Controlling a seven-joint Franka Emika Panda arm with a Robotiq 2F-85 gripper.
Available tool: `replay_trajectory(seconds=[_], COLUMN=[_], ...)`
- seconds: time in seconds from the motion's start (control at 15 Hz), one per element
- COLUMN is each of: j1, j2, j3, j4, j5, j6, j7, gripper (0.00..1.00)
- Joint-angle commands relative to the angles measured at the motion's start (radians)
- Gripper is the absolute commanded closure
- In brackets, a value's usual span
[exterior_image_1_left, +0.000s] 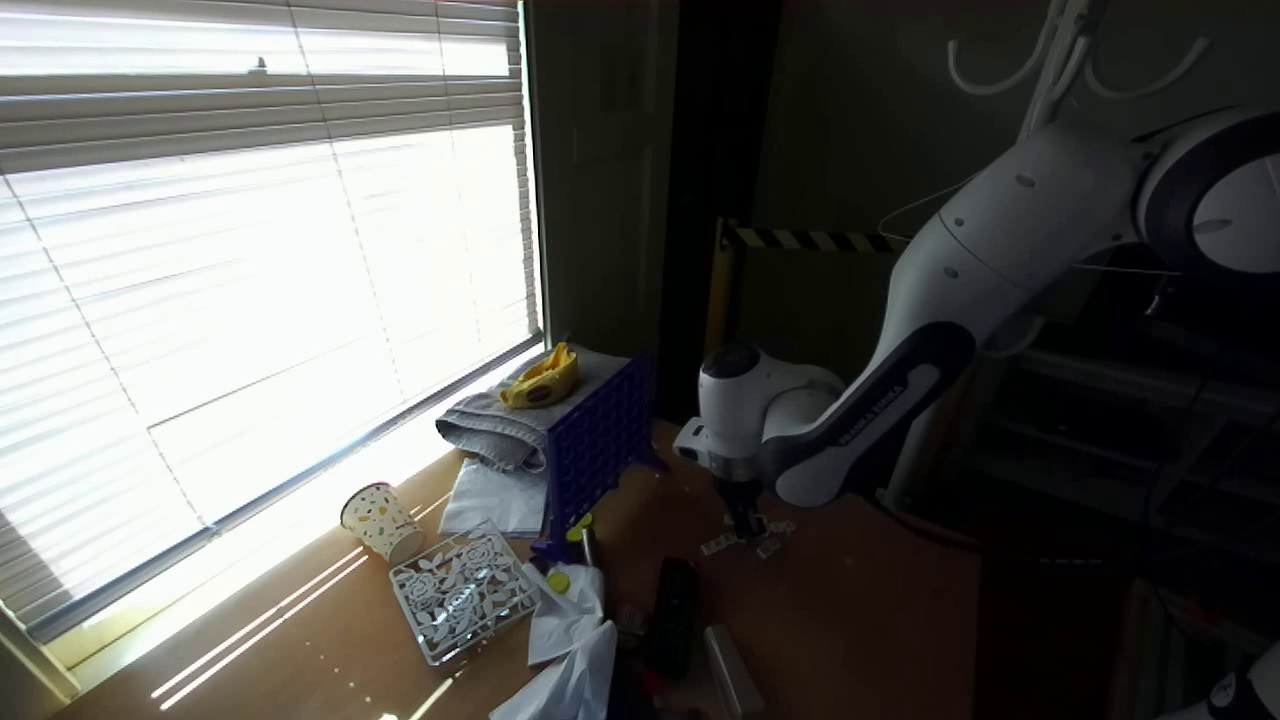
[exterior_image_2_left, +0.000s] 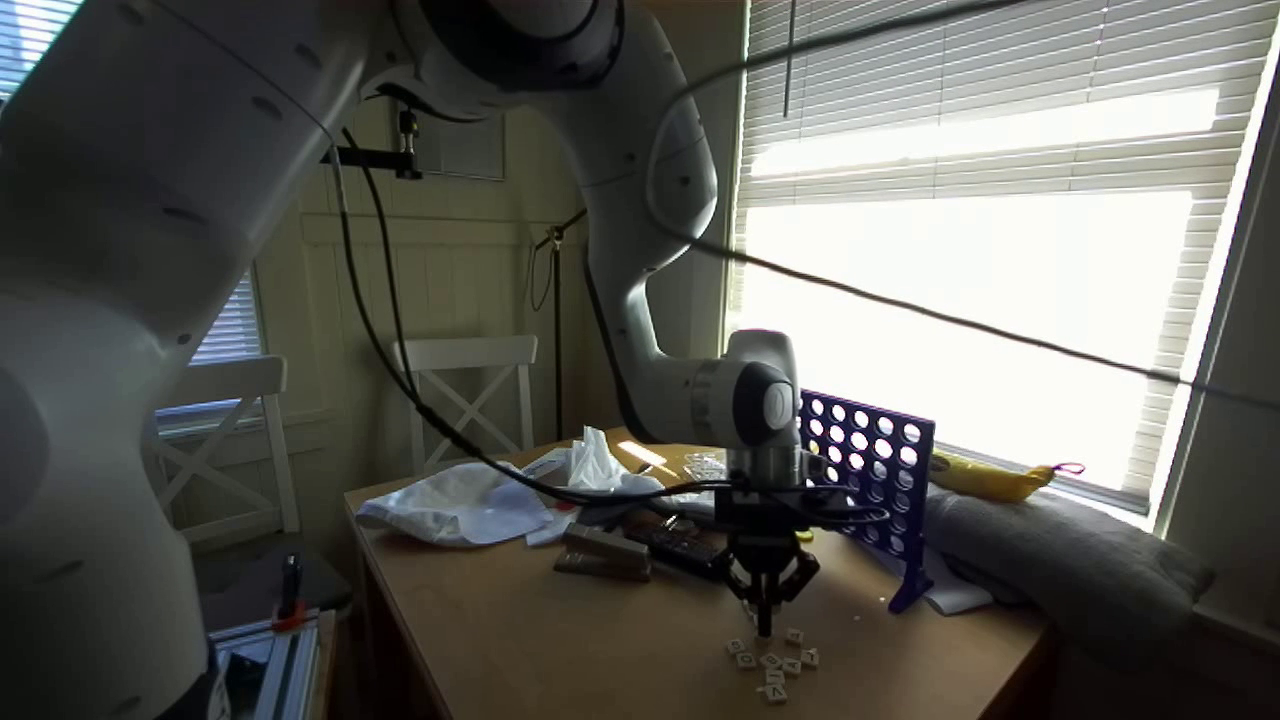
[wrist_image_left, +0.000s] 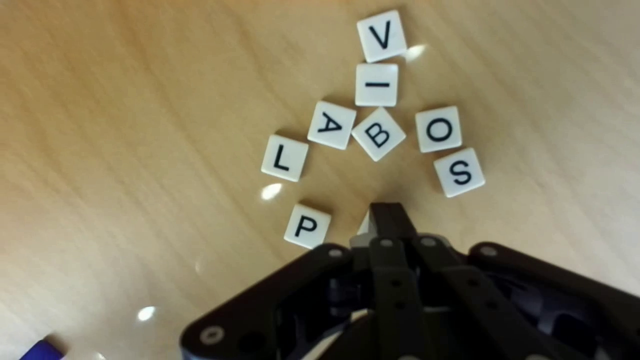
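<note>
My gripper (wrist_image_left: 392, 216) points down at the wooden table with its fingertips pressed together and nothing visible between them. Behind the fingers a white tile (wrist_image_left: 364, 226) shows only an edge; its letter is hidden, and I cannot tell whether they touch it. Left of the fingertips lies a P tile (wrist_image_left: 300, 235), with an L tile (wrist_image_left: 291, 169) farther up. Above them in the wrist view are tiles A (wrist_image_left: 320, 137), B (wrist_image_left: 367, 131), I (wrist_image_left: 367, 95) and V (wrist_image_left: 372, 47). An O tile (wrist_image_left: 425, 142) and an S tile (wrist_image_left: 447, 185) lie to the right.
A purple upright game grid (exterior_image_1_left: 600, 440) stands near the gripper, beside a grey towel (exterior_image_2_left: 1080, 550) with a yellow pouch (exterior_image_2_left: 990, 480) on it. A grey block (exterior_image_2_left: 605, 550), a white bag (exterior_image_2_left: 460, 500), a patterned cup (exterior_image_1_left: 378, 520) and a metal rack (exterior_image_1_left: 465, 590) also occupy the table.
</note>
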Motion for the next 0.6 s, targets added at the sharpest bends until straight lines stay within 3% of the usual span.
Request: replay_trajectory(seconds=[0.0, 0.53], j1=[0.011, 0.023], j2=[0.033, 0.034], j3=[-0.005, -0.009], j4=[0.022, 0.018], j5=[-0.049, -0.104], j6=[-0.014, -0.011], j7=[-0.006, -0.003], gripper=[1.00, 1.00])
